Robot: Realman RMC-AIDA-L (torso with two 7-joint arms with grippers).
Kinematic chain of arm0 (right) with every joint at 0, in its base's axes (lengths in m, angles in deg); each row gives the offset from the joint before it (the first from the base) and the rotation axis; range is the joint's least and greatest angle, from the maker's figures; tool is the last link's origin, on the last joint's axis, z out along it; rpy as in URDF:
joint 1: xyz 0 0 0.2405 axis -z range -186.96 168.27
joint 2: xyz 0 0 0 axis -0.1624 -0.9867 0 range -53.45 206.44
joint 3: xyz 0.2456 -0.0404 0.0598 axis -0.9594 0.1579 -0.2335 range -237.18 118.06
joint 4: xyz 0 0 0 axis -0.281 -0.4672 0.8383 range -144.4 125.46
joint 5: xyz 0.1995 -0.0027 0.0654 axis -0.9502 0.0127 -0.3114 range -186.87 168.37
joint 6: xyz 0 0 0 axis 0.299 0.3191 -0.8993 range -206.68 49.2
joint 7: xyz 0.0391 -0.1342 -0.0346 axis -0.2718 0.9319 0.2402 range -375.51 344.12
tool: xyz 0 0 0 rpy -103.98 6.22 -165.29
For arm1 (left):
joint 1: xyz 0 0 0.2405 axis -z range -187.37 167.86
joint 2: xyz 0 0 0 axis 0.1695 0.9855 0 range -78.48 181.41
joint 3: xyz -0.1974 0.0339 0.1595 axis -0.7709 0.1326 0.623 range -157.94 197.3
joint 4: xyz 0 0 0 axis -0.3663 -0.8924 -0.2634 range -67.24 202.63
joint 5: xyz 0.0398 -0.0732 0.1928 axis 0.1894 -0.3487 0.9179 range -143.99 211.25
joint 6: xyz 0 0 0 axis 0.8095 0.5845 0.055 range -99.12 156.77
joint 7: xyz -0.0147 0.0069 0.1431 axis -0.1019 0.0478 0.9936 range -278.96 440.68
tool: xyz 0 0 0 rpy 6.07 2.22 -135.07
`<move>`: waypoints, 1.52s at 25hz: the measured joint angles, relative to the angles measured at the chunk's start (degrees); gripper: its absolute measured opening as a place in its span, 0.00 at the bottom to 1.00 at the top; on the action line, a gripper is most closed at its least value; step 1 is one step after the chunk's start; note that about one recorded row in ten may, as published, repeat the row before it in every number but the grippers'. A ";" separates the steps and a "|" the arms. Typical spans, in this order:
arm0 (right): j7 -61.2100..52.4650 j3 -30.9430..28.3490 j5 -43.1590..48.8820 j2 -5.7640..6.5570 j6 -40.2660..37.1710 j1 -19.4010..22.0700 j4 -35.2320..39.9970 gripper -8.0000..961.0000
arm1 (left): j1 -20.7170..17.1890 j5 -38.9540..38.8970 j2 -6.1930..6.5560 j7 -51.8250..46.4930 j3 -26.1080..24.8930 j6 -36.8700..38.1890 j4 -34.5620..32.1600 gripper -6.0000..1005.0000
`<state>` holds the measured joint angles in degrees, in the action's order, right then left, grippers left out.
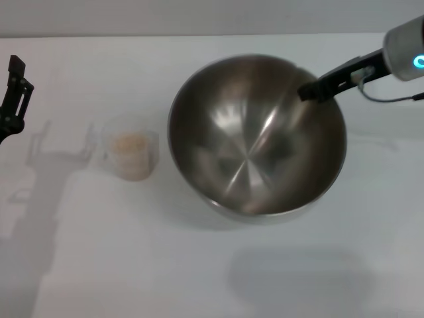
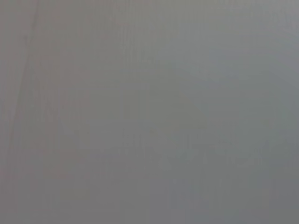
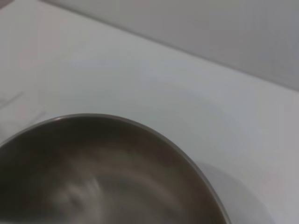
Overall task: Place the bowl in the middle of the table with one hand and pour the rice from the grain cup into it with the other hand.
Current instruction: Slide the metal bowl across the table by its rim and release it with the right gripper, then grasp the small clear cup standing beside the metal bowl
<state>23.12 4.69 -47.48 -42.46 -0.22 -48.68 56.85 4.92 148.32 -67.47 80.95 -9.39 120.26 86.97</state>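
The right gripper [image 1: 311, 89] seemingly pinches the bowl [image 1: 252, 139] rim; the left gripper's [image 1: 13, 99] fingers are unreadable, half cut off.

We read no text, labels, brands, numbers or signs anywhere. Grain cup [image 1: 130, 154] wall shows no legible markings to us; bowl [image 1: 257, 136] and table [image 1: 199, 271] plain, unmarked.

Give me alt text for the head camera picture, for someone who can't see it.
A large steel bowl sits mid-table, the right gripper at its far right rim. A small clear cup of rice stands to its left; the left gripper waits at the table's left edge.
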 joint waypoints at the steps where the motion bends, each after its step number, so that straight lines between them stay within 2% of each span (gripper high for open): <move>1: 0.02 0.56 0.19 0.05 -0.81 -0.79 -2.29 0.02 | 0.00 0.00 0.00 0.00 0.02 0.00 0.00 0.81; 11: -0.39 1.38 2.30 0.21 -2.18 -2.74 -7.38 0.03 | 0.00 0.00 0.02 0.00 -0.05 0.00 -0.03 0.80; 19: -0.23 1.91 2.47 0.13 -2.64 -2.91 -7.76 0.04 | 0.08 0.00 0.02 0.00 0.08 0.00 -0.03 0.80; 23: -0.23 2.01 2.47 0.10 -3.22 -2.80 -6.27 0.11 | 0.06 0.00 0.02 0.00 0.16 -0.01 0.01 0.80; 29: -0.26 2.07 2.47 0.05 -5.46 -2.34 0.15 0.22 | -0.31 0.00 -0.04 0.00 0.37 1.00 0.01 0.80; 30: -0.26 2.11 2.47 0.04 -5.87 -2.31 1.09 0.30 | -0.45 0.01 -0.05 0.00 0.39 1.19 0.03 0.80; 32: -0.25 2.70 2.23 -0.07 -7.86 -1.79 3.87 0.45 | -0.62 0.00 -0.03 0.00 0.41 1.31 0.08 0.80; 35: 0.63 6.18 -0.21 -0.25 -14.56 0.72 8.83 0.44 | -0.73 0.00 -0.01 0.00 0.43 1.40 0.09 0.80; 38: 3.82 13.45 -4.65 -0.27 -27.65 5.68 14.02 0.44 | -0.73 0.01 -0.02 0.00 0.42 1.42 0.07 0.80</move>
<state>26.94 18.13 -52.13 -42.74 -27.87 -43.00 70.86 4.19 148.33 -67.48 80.95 -8.97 121.68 87.03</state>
